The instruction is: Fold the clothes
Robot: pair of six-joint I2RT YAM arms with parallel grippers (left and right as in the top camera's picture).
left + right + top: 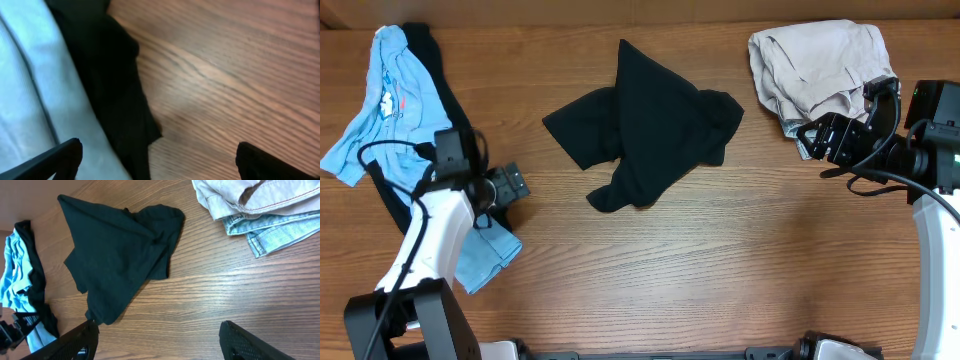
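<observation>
No readable text, light blue T-shirt [380, 85] print (red, white) perhaps lettering, illegible

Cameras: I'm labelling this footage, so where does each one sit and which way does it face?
Overhead: fixed above, looking straight down on the table; both arms show, with left gripper and right gripper.
Left wrist: on the left arm, looking closely down at the light blue T-shirt and a black garment; its fingers show, spread.
Right wrist: on the right arm, facing across the table at the middle black shirt, beige piece and denim piece; its fingers show below.
Shared: overhead and right wrist both show the middle black shirt.
</observation>
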